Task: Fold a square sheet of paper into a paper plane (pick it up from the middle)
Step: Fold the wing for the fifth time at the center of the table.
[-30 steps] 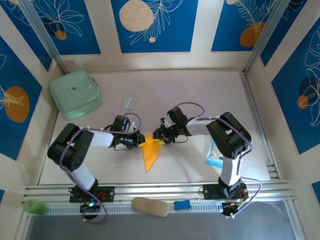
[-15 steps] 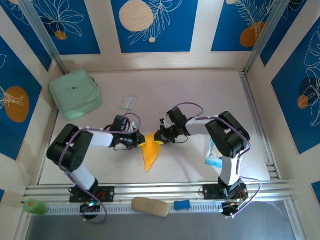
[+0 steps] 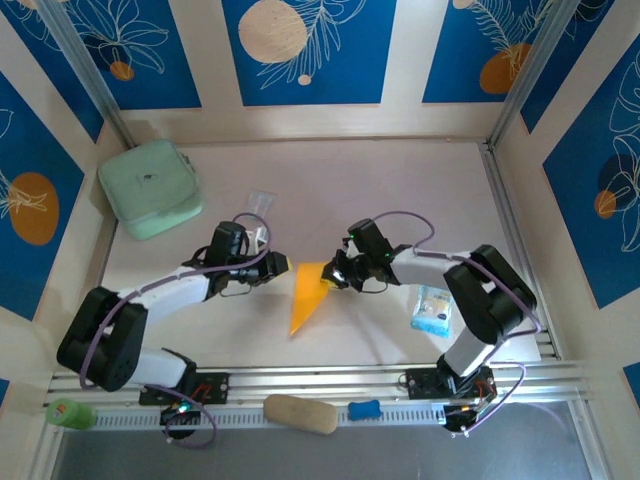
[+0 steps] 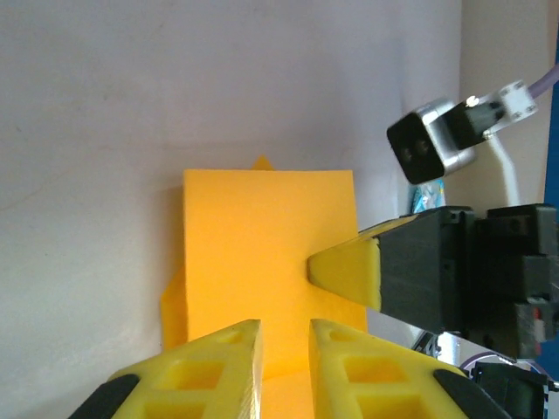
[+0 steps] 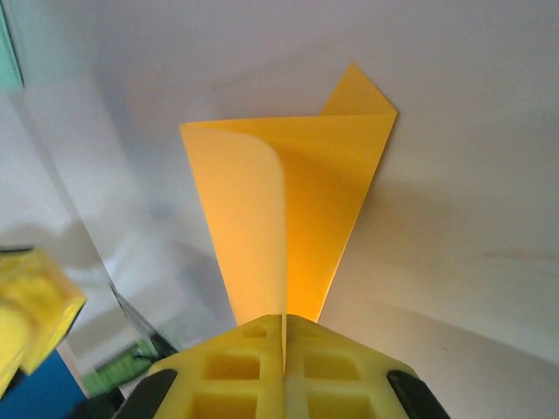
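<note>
Raised since a second ago, the left gripper [image 3: 282, 265] sits just beside the folded orange sheet of paper [image 3: 305, 302] on the table [image 3: 400, 180]. From the left wrist, its fingers [image 4: 223, 362] stand slightly apart before the sheet. From the right wrist, the right gripper [image 5: 284, 330] is clamped on the sheet's curled edge.

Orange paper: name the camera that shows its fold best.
Right wrist: the orange paper curls up into the shut right tool, layers distinct. Left wrist shows its flat face; top external a small pointed shape.
</note>
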`<state>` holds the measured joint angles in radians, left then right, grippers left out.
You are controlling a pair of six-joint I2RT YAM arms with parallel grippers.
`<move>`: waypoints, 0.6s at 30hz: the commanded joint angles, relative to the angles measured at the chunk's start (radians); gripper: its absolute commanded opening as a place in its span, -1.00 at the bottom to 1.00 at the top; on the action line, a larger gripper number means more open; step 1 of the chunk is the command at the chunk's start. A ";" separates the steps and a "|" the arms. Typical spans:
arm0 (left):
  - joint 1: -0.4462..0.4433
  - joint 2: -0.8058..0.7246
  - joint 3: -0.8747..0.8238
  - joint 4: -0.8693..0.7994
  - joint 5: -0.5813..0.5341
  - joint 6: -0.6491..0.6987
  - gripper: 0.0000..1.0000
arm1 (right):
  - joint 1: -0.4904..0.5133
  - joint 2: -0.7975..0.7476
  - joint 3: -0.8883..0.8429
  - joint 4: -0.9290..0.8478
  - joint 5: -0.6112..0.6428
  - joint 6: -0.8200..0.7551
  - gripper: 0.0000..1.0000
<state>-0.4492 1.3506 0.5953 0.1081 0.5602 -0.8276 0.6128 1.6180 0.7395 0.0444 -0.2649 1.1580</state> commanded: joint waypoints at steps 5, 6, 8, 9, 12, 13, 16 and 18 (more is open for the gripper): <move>-0.022 -0.088 -0.024 -0.088 -0.065 0.097 -0.57 | 0.005 -0.097 -0.083 0.013 0.128 0.243 -1.00; -0.031 -0.095 -0.021 -0.096 -0.074 0.109 -0.57 | 0.007 -0.104 -0.084 0.011 0.134 0.253 -1.00; -0.059 -0.115 -0.017 -0.107 -0.096 0.141 -0.57 | 0.014 -0.120 -0.089 0.010 0.150 0.273 -1.00; -0.075 -0.126 -0.016 -0.112 -0.115 0.155 -0.57 | 0.016 -0.122 -0.088 0.008 0.152 0.277 -1.00; -0.149 -0.170 -0.023 -0.104 -0.206 0.225 -0.56 | 0.020 -0.128 -0.076 -0.021 0.163 0.279 -1.00; -0.178 -0.182 -0.026 -0.103 -0.233 0.252 -0.56 | 0.022 -0.129 -0.073 -0.030 0.167 0.279 -1.00; -0.252 -0.192 -0.026 -0.095 -0.265 0.331 -0.53 | 0.024 -0.127 -0.061 -0.053 0.174 0.273 -1.00; -0.309 -0.172 -0.012 -0.120 -0.291 0.385 -0.48 | 0.025 -0.123 -0.049 -0.064 0.173 0.265 -1.00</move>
<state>-0.7029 1.1725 0.5819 0.0196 0.3389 -0.5663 0.6319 1.5085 0.6609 0.0280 -0.1104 1.4147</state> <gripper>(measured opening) 0.249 0.042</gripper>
